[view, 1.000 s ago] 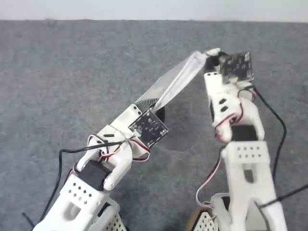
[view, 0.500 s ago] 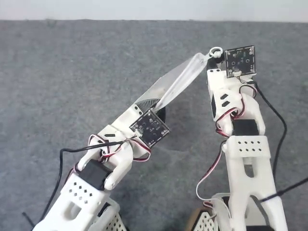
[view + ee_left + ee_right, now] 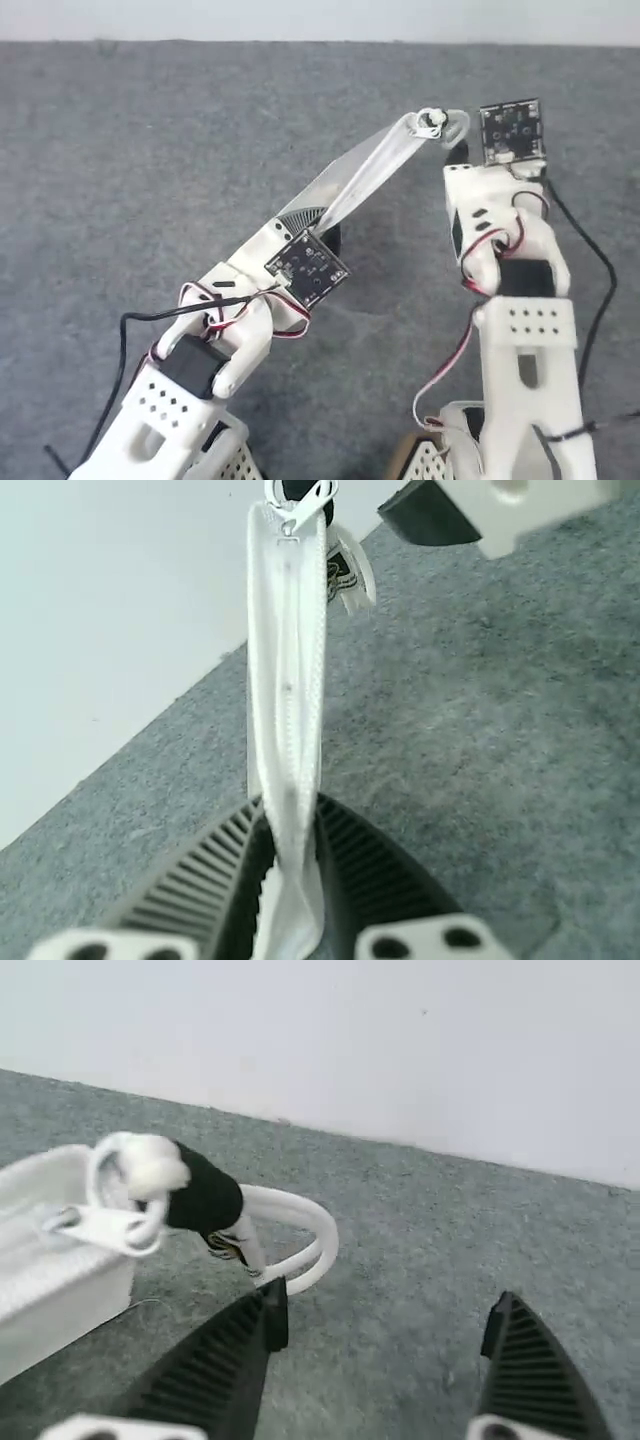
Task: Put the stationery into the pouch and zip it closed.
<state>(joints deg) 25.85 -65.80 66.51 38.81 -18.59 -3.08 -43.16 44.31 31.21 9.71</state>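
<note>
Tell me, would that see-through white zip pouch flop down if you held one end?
Probably not much: the translucent white zip pouch sticks out straight from the left gripper alone, since the right gripper is open. It looks thin, so likely light. Its smooth plastic might slip.

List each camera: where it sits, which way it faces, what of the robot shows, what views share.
High view: fixed above, looking down on the grey table; left arm and right arm show.
Left wrist view: on that wrist, looking along the left claw, shut on the pouch.
Right wrist view: on that wrist, facing the wall past the open right claw.
Shared: all show the zipper pull.
</note>
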